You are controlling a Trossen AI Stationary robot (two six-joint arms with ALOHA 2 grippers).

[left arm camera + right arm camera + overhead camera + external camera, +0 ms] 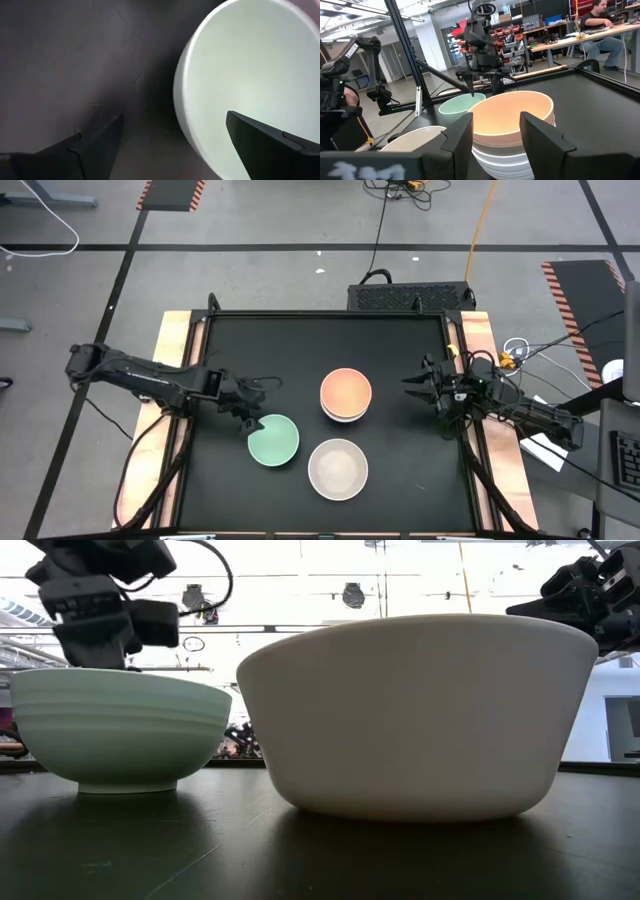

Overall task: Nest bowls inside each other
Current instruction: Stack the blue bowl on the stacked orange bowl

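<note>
A mint green bowl (273, 440) stands on its foot on the black table, left of centre. My left gripper (172, 125) is open and slants down over the bowl's far left rim (181, 95), one finger over the table outside and one over the bowl's inside, with no touch visible. A cream-beige bowl (338, 468) stands near the front. A salmon-orange bowl (346, 391) sits nested on top of white bowls (505, 157). My right gripper (495, 132) waits open and level to the right of that stack.
The black table (300, 350) has a raised frame and wooden side boards (175, 340). Bare table lies along the far side and at the front left. Beyond the table a person (600, 22) sits at a workbench.
</note>
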